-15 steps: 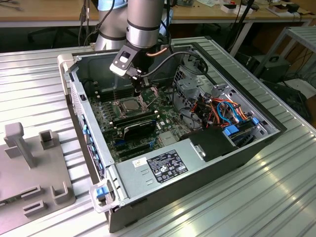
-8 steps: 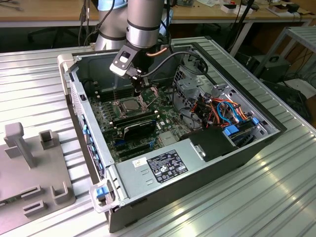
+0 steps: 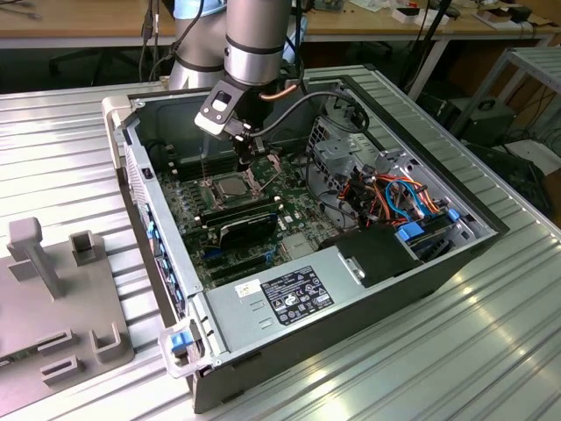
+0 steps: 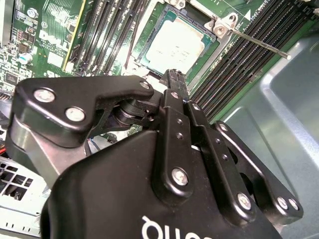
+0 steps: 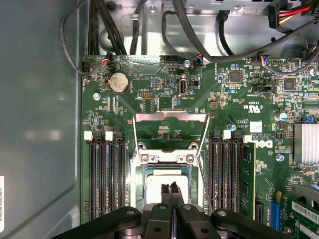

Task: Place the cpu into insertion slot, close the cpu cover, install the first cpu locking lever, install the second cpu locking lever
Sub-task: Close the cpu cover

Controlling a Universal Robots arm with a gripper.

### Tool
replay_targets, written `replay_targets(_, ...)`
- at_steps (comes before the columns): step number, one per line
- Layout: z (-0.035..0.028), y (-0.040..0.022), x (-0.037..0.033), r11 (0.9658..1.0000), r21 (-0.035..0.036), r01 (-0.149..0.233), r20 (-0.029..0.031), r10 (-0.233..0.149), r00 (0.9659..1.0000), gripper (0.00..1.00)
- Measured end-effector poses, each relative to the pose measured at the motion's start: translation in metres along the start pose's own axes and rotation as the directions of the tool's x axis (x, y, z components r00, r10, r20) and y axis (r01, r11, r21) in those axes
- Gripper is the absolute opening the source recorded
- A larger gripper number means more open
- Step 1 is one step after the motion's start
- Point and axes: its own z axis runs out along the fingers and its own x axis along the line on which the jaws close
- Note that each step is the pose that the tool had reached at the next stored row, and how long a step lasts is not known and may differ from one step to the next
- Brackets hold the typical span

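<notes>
cpu's already in, cover not shut yet

The cpu [image 5: 158,177] is seen lying flat inside the insertion slot [image 5: 141,185], and the gripper [image 5: 170,189] is held right above the slot with its fingers pinched together on nothing. The cpu cover [image 5: 169,117] is swung open, away from the slot on its hinge side. It's probably light, stiff sheet metal that pivots easily, best taken at the free edge farthest from the slot, with the fragile chip left alone
</notes>
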Motion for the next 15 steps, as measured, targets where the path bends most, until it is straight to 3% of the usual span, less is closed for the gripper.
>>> replay_targets(3,-0.0012,0.0001,0.0001,1.0000,0.0000,0.000,0.0000,0.000,1.0000,0.11)
replay_targets(6,-0.0070,0.0006,-0.0001,1.0000,0.0000,0.000,0.0000,0.000,1.0000,0.11)
replay_targets(9,-0.0094,0.0041,-0.0001,1.0000,0.0010,0.000,-0.0003,0.000,1.0000,0.11)
replay_targets(12,-0.0089,0.0142,-0.0001,1.0000,0.0040,0.000,0.0000,0.000,1.0000,0.11)
replay_targets(15,-0.0072,0.0296,0.0000,1.0000,0.0076,0.000,0.0001,0.000,1.0000,0.11)
